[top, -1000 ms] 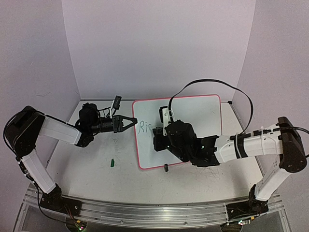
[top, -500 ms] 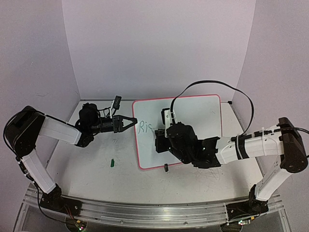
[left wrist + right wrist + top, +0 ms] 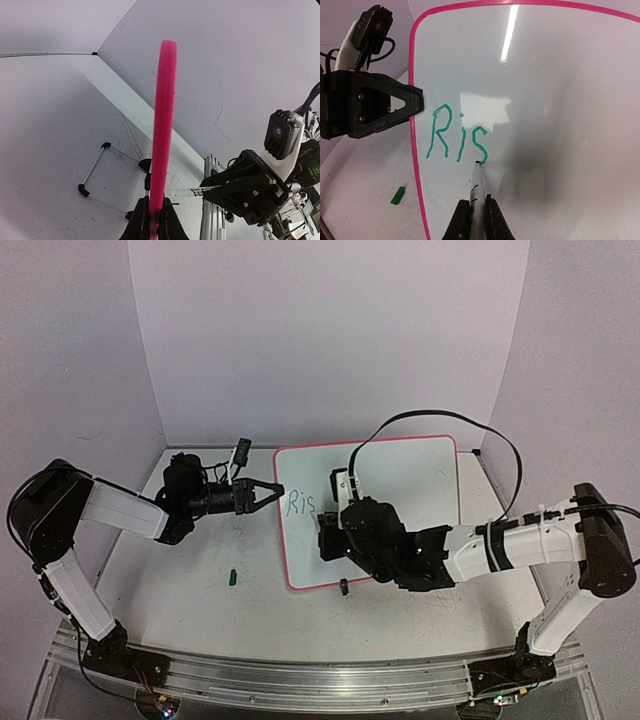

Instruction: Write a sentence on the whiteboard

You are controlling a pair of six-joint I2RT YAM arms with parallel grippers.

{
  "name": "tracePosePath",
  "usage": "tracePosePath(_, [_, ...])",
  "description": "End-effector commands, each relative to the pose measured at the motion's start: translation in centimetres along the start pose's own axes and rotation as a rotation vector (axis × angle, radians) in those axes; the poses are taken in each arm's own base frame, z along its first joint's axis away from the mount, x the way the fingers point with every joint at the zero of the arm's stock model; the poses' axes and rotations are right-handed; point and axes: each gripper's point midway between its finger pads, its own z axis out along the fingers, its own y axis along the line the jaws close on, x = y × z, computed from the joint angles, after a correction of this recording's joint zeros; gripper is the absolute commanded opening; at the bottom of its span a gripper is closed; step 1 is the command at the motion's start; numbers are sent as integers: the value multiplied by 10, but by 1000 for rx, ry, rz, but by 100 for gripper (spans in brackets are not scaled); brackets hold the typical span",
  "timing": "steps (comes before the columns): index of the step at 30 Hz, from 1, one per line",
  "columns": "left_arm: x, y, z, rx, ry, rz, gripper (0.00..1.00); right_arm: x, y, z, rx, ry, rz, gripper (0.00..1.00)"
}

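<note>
The main risk, I judge, is the whiteboard slipping or turning under the pen's push. Only the left gripper, clenched on the pink left rim, and a thin stand behind the board steady it, so the green "Ris" could smear or run crooked. The marker could also tilt in the right gripper, which is clamped round its barrel. The board appears to be propped up on the bench, writing face to the front, directly right of the left gripper, its long axis running away from that gripper, with the lettering following that axis.
</note>
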Motion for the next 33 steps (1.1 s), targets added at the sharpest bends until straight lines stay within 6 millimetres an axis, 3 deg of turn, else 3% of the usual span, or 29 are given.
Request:
tracePosePath(1, [-23,-31,-6,75,-44,55,0,-10,9,9,-2,-20,-3,0])
tracePosePath(6, [-21,-29,-6,70,-41,52,0,-21,9,5,0,-45,0,0])
tracePosePath(12, [-19,-26,-6,64,-37,51,0,-33,-5,-24,-42,-69,47,0])
tracePosePath(17, [-19,-26,-5,66,-37,52,0,-36,-14,-17,-35,-76,61,0])
tracePosePath(33, [-21,-27,-5,68,-38,55,0,-38,-4,-4,-45,-87,35,0])
